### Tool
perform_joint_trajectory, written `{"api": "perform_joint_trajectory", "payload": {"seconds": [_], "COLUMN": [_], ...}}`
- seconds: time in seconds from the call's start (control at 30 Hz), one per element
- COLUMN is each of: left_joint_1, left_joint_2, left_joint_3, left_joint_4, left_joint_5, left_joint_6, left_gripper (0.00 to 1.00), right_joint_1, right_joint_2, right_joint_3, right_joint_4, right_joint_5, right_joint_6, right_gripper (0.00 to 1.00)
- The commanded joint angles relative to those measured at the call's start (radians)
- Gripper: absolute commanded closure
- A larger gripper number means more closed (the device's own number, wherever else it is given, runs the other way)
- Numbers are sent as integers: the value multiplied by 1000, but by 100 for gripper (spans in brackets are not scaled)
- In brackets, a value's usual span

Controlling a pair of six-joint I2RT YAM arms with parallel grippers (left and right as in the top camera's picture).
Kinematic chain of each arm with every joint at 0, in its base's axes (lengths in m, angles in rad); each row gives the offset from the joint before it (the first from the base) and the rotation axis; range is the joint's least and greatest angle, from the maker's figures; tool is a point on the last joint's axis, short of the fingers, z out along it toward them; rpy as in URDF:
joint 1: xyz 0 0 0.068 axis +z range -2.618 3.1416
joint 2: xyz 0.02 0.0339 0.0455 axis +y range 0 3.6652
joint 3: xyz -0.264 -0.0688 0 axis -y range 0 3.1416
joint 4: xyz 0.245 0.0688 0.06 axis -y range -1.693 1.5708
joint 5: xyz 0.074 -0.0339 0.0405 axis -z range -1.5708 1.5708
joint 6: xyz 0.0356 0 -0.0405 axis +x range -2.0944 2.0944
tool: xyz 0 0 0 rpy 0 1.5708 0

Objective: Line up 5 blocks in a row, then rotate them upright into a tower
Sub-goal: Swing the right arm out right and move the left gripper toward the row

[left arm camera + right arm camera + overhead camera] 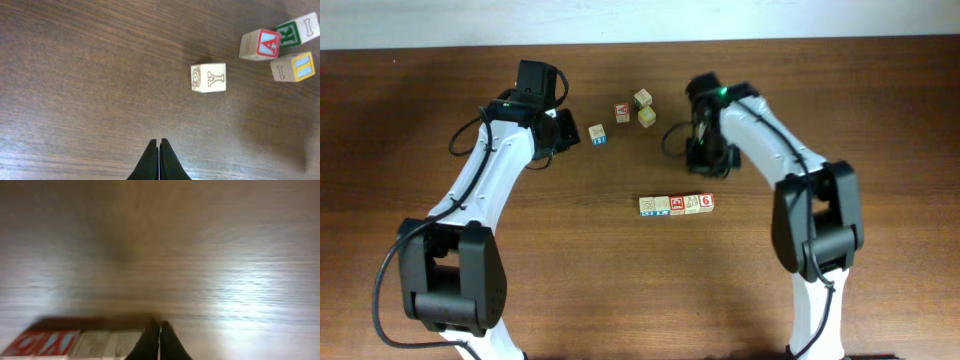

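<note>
Hovering with right gripper (159, 332) pinched shut, empty, near the row of blocks (676, 204) at mid-table; with left gripper (159, 150) closed too, near loose cubes (208, 78). Probably between rotations; next, opening to straddle one block.

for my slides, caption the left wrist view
Shut left gripper over table; one lettered cube near, three more clustered beyond

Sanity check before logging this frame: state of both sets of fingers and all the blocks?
left fingers: shut, holding nothing.
right fingers: shut, holding nothing.
row of five blocks: flat on the table, side by side in a line, none gripped.
block with the 6: at the row's end on the right arm's side.
lone block: standing apart, not gripped.
three-block cluster: close together, not gripped.
</note>
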Motion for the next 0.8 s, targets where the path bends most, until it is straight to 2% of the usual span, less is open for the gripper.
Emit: {"api": "perform_joint_trajectory", "payload": {"seconds": [0.0, 0.2, 0.4, 0.47, 0.6, 0.77], "left_joint_1": [-2, -18, -90, -130, -175, -187], "left_joint_2": [14, 14, 14, 14, 14, 14], "left_joint_3": [18, 97, 98, 98, 97, 97], "left_joint_4": [-26, -162, -224, -226, -227, -235], "left_joint_5": [-7, 1, 69, 69, 72, 72], "left_joint_6": [-8, -4, -5, -5, -17, -32], "left_gripper": [98, 100, 100, 99, 99, 100], "right_joint_1": [-66, -149, -226, -249, -272, -318], "right_joint_2": [-47, -60, -62, -112, -208, -455], "right_joint_3": [221, 602, 864, 870, 864, 655], "right_joint_4": [-87, -341, -510, -510, -510, -510], "right_joint_5": [-12, -176, -192, -249, -245, -148], "right_joint_6": [-47, -168, -211, -243, -279, -298], "right_gripper": [95, 94, 95, 94, 94, 95]}}
